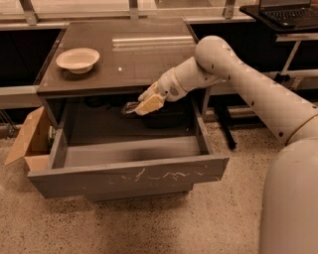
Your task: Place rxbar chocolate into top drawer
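While pinched at one end in tool [140,105], snack bar [127,107] hangs over drawer [129,176] rear, below counter [149,57] edge. Likely light, flat, slick wrapper; grip across flat faces.

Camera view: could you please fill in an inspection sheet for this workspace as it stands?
Surface: dark glossy table top with a bowl on it.
Job's things: rxbar chocolate held in the claw, above the back of the top drawer, which is pulled open; not yet released.
Clutter: white bowl on the table top, picture left; cardboard box on the floor beside the drawer's picture-left side.
Grippers: claw shut on the bar, just below the table's front edge, over the drawer.
Cables: nothing seen.
Surroundings: laptop on a stand at far picture right; speckled floor.
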Robot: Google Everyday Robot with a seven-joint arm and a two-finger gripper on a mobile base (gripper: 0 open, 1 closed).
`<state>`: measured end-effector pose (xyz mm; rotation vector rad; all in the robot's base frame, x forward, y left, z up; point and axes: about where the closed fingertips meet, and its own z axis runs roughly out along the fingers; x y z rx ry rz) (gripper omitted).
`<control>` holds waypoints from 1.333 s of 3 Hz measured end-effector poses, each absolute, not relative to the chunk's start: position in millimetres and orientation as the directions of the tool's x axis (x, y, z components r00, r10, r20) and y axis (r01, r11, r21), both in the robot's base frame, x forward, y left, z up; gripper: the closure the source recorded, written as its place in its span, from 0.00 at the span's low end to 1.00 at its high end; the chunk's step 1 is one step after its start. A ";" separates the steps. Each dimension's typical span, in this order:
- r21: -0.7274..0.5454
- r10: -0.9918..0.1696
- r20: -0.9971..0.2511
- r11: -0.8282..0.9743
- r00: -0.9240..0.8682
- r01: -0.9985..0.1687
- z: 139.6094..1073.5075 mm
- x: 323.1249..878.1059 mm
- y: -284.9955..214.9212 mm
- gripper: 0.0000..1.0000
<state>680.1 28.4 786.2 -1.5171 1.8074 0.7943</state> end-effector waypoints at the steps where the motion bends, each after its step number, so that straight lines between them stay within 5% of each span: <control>1: 0.086 -0.615 -0.779 0.088 -0.122 -0.992 758.0 668.1 62.6 1.00; 3: 0.126 -0.651 -0.751 0.025 -0.112 -0.992 703.9 644.4 112.9 0.96; 4: 0.141 -0.658 -0.744 0.017 -0.117 -0.990 690.6 640.9 122.5 0.73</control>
